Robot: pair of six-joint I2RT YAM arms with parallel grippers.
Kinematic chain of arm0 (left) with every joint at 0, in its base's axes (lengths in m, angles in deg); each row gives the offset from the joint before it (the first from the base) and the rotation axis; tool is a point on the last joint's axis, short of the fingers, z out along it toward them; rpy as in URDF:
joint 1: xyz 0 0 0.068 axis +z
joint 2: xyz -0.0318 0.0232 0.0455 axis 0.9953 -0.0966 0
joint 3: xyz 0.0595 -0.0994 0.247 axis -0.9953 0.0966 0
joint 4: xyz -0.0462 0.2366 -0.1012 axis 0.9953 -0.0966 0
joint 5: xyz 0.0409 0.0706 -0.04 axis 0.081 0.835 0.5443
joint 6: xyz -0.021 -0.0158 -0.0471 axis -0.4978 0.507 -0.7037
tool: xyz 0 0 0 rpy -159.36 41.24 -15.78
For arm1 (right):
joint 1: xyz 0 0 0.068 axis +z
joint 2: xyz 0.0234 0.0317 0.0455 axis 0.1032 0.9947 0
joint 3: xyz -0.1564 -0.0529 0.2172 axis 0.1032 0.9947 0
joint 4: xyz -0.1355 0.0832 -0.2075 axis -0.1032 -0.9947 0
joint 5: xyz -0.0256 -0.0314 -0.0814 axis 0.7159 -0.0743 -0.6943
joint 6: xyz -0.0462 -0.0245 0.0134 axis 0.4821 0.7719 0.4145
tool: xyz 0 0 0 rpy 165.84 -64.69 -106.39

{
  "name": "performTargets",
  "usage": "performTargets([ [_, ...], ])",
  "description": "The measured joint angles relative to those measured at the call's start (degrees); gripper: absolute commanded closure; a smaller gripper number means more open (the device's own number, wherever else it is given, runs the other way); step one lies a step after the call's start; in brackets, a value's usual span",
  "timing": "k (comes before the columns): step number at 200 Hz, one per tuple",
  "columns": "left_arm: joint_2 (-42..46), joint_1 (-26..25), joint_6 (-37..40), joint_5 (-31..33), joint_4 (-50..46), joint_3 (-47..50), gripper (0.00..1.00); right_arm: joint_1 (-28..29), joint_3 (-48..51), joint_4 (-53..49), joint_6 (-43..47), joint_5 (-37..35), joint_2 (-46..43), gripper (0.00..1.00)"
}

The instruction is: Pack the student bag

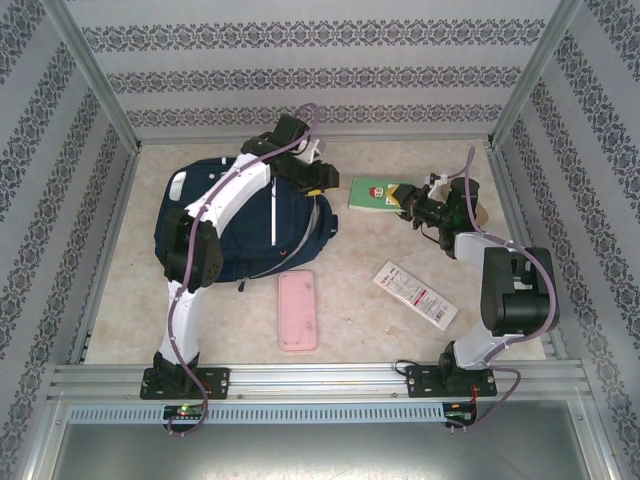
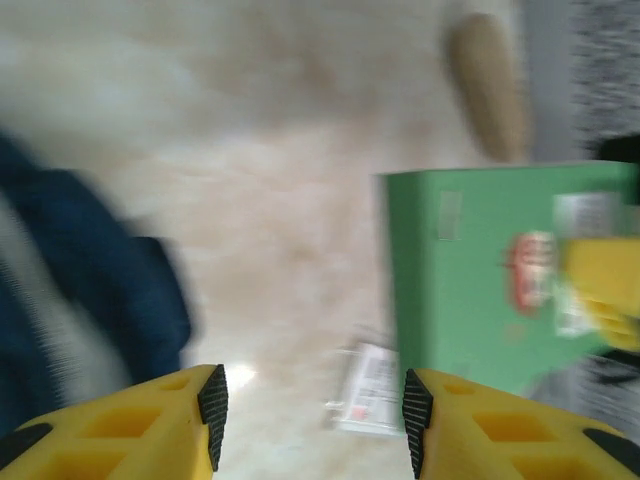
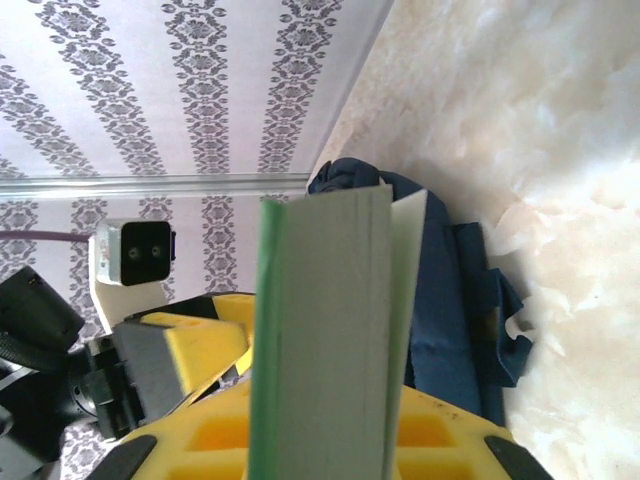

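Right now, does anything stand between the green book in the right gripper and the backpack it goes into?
Yes. The left gripper hangs open at the edge of the backpack nearest the green book, on the direct path, and the left arm stretches over the backpack's top.

Left pincer [image 2: 313,410] parted, green book [image 2: 460,270] at right, student bag [image 2: 140,300] at left
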Motion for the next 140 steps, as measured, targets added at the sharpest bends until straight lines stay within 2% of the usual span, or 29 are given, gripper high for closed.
performTargets([
  [33, 0.0, -0.5, 5.4, 18.8, -7.8, -0.1, 0.46, 0.7, 0.0, -4.7, 3.8, -1.8, -2.4, 1.0],
  [53, -0.2, -1.3, 7.2, 27.5, -10.5, -0.1, 0.46, 1.6, 0.0, -6.5, 5.2, -2.7, -2.8, 1.0],
  [77, -1.4, -2.4, 8.3, 33.3, -12.0, -0.1, 0.45, 2.4, 0.0, -7.8, 6.1, -3.1, -2.7, 1.0],
  [103, -4.9, -3.5, 9.2, 36.5, -13.4, -0.4, 0.46, 3.1, 0.0, -8.7, 6.5, -3.5, -2.7, 1.0],
  [124, -7.6, -3.9, 10.0, 38.7, -13.8, -0.9, 0.6, 3.8, 0.0, -9.1, 6.7, -3.8, -2.7, 1.0],
  [140, -8.2, -4.3, 10.0, 39.0, -13.9, -1.0, 0.87, 4.3, 0.0, -9.4, 6.8, -4.0, -2.7, 1.0],
])
